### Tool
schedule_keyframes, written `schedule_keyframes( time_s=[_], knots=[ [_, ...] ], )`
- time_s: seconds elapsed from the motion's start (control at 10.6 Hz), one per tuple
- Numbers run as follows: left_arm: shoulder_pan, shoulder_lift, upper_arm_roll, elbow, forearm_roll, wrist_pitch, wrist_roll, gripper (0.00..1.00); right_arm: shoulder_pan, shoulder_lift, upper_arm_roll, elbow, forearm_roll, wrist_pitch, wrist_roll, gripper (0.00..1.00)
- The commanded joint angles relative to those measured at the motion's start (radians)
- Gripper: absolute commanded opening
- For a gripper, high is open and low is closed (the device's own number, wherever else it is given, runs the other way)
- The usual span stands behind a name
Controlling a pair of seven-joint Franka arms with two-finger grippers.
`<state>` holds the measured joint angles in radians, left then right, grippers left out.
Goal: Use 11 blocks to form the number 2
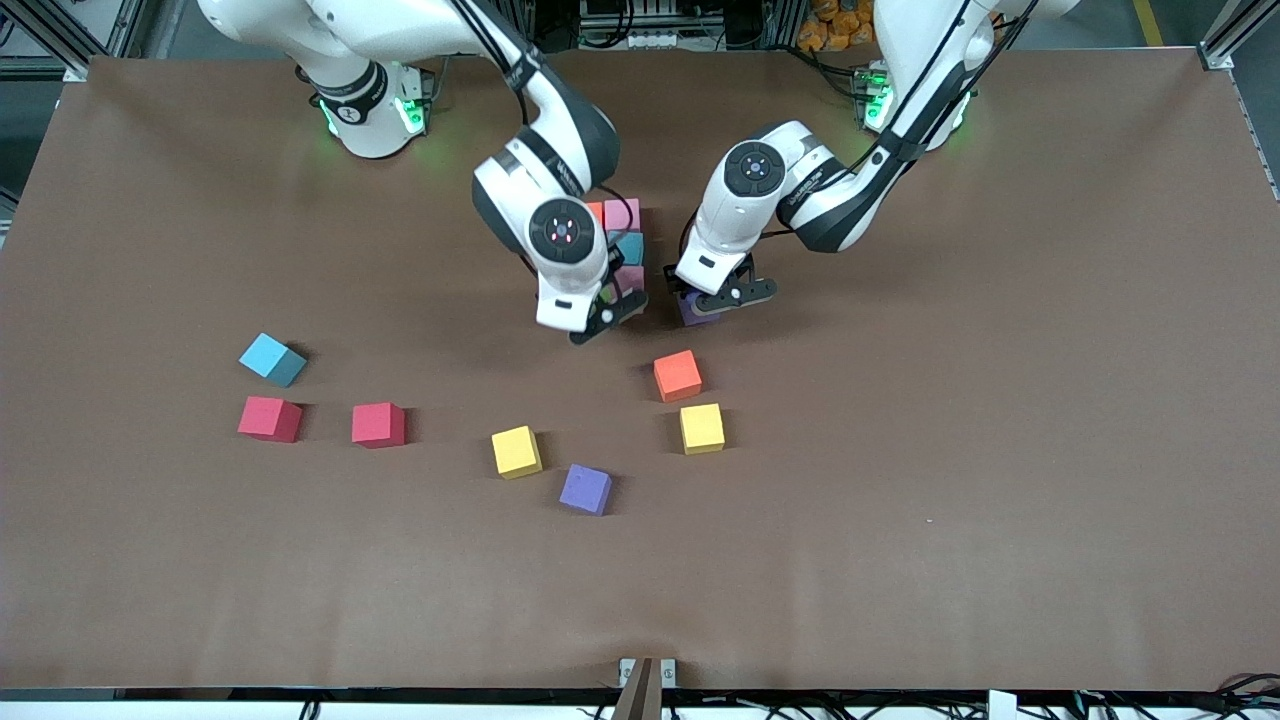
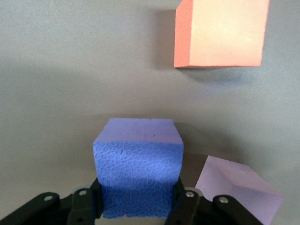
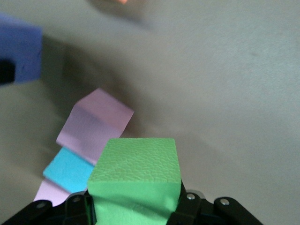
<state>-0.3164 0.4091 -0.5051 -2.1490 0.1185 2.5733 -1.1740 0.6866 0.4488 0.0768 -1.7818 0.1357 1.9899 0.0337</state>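
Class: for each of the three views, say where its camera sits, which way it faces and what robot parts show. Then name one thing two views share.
Front view: high across the table, facing the robots; both arms and bases show, loose blocks nearer the camera.
Left wrist view: on the left arm's wrist, looking down past the left claw shut on a purple block.
Right wrist view: on the right wrist, looking past the right claw shut on a green block.
Shared: the purple block shows in all three.

loose blocks (image 1: 678,375) nearer camera than block column (image 1: 628,245)
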Motion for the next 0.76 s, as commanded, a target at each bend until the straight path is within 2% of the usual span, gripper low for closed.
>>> schedule_keyframes(
  time_s=[0.0, 0.28, 0.47, 0.66],
  knots=[
    [-0.001, -0.019, -0.004, -0.002, -0.017, -0.019, -0.030, 0.11, 0.002, -0.131, 0.009, -0.142, -0.019, 0.021, -0.191, 0.00],
    [-0.001, -0.019, -0.004, -0.003, -0.017, -0.019, -0.032, 0.11, 0.010, -0.137, 0.046, -0.177, -0.125, 0.070, -0.358, 0.00],
    [-0.001, -0.018, -0.004, -0.002, -0.017, -0.019, -0.032, 0.11, 0.010, -0.137, 0.047, -0.255, -0.133, 0.220, -0.537, 0.00],
    [-0.001, -0.015, -0.004, -0.003, -0.017, -0.019, -0.032, 0.11, -0.002, -0.139, 0.047, -0.295, -0.133, 0.274, -0.688, 0.00]
  ],
)
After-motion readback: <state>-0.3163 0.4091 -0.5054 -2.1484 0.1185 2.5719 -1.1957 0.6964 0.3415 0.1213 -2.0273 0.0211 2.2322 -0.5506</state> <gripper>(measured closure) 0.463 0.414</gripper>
